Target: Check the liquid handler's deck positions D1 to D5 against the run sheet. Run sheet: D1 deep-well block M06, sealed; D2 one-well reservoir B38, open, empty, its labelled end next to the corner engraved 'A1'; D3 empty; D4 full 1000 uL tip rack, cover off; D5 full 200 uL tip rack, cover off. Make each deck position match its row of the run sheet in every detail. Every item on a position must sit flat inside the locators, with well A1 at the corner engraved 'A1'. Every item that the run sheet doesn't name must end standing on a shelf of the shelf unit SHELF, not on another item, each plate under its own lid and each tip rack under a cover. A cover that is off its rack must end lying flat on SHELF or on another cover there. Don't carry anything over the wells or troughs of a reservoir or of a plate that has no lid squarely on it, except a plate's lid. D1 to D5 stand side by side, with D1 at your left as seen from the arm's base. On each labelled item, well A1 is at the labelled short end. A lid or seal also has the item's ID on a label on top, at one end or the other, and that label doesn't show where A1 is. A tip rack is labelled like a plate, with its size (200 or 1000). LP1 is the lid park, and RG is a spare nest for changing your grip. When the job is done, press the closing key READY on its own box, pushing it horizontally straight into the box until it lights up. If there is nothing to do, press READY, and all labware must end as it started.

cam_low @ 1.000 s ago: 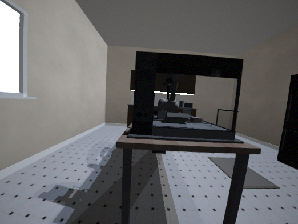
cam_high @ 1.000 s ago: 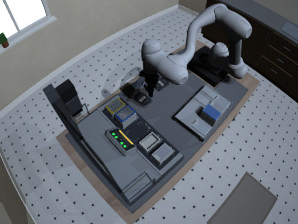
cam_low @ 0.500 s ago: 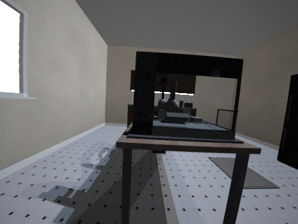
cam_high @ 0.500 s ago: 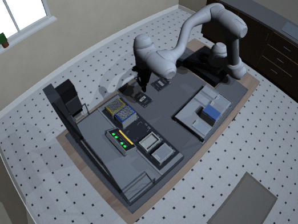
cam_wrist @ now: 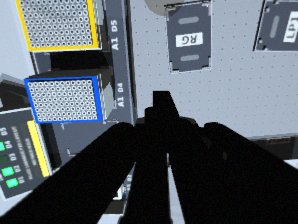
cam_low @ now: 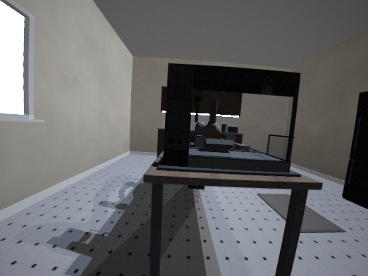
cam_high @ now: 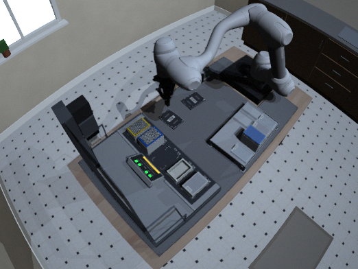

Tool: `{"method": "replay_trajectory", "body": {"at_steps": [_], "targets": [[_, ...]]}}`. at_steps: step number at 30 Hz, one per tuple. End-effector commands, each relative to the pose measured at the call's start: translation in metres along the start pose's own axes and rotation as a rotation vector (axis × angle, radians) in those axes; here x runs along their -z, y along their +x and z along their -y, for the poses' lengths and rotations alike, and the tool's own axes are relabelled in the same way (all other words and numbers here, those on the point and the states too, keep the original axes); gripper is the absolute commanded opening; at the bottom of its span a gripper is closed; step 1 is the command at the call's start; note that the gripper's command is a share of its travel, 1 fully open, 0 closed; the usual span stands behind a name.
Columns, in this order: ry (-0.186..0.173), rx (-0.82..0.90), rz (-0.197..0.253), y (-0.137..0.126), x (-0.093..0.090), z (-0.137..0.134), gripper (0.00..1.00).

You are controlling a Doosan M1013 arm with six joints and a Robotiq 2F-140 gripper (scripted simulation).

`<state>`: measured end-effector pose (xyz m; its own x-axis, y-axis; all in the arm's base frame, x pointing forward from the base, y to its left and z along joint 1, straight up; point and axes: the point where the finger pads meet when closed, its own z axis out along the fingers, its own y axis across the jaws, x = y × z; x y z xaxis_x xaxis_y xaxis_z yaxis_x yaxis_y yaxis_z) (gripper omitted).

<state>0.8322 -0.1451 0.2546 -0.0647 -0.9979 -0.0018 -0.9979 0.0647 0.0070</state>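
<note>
From the top view you see the arm bent over the far end of the deck, its gripper (cam_high: 167, 97) hanging just above the RG nest (cam_high: 171, 119), with the LP1 lid park (cam_high: 193, 101) beside it. On the deck row, a yellow-framed tip rack (cam_high: 138, 126) sits at the far end, a blue-framed tip rack (cam_high: 150, 138) stands next to it with a gap between, then comes a bare position (cam_high: 166, 153), an open reservoir (cam_high: 179, 170), and a sealed block (cam_high: 195, 183) nearest you. The status box (cam_high: 144, 169) shows green lamps. The shelf unit (cam_high: 219, 137) on the right holds a blue-topped item (cam_high: 254, 134) and pale covers.

From the exterior view you see the dark gantry frame (cam_low: 180, 116) on the wooden table (cam_low: 232, 180); the arm is mostly hidden behind it.

From the wrist view you look down past the gripper (cam_wrist: 162, 107), fingers pressed fully together with nothing between them. The yellow rack (cam_wrist: 60, 22) stands at the D5 marking, the blue rack (cam_wrist: 64, 100) at D4, both uncovered with their tip grids showing. The RG plate (cam_wrist: 190, 37) lies ahead, LP1 (cam_wrist: 280, 25) to its right.
</note>
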Motion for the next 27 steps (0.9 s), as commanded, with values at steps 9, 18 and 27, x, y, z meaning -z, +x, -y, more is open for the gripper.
{"method": "replay_trajectory", "body": {"at_steps": [9,18,27], "targets": [[-0.002,0.007,-0.002,0.053,0.002,0.004,0.1],[0.001,0.007,-0.003,0.073,0.003,0.005,0.1],[0.004,0.007,-0.004,0.075,0.002,-0.026,0.1]]}}
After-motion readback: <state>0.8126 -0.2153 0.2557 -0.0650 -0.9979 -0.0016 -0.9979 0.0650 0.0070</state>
